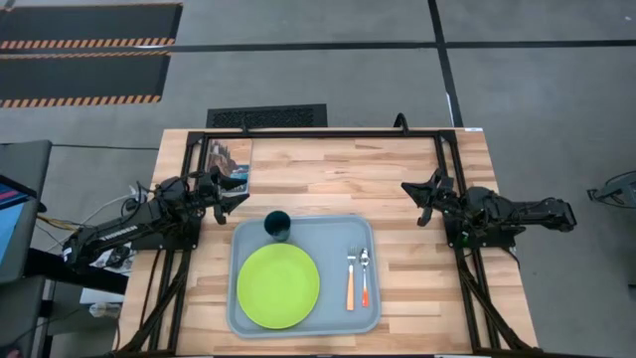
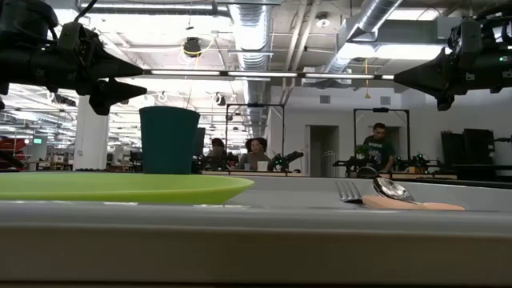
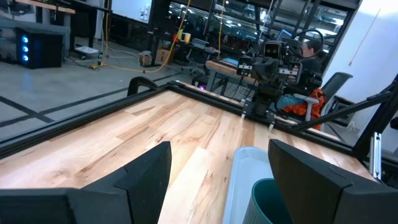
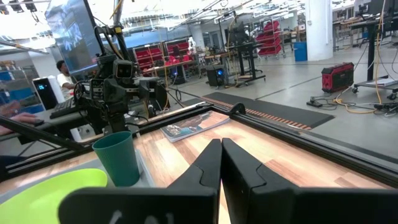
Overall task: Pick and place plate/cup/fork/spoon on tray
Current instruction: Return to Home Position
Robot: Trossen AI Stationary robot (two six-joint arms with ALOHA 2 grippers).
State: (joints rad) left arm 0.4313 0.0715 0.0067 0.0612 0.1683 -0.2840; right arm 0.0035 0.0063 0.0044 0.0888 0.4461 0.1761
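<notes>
Tray (image 1: 334, 302), smooth grey-blue and round-cornered, lies on the plank desk (image 1: 328, 174) holding flat lime plate (image 1: 277, 286), teal cup (image 1: 277, 224), fork (image 1: 350, 276) and spoon (image 1: 365, 275). Left claw (image 1: 241, 195) is apart, right claw (image 1: 417, 199) together.

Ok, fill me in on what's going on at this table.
Nothing is being handled right now. The tray holds the plate, the cup just beyond it, and the fork and spoon side by side to the plate's right, fork nearer the plate. The left gripper hangs open and empty above the table left of the cup. The right gripper, shut and empty, hangs off to the tray's right.
</notes>
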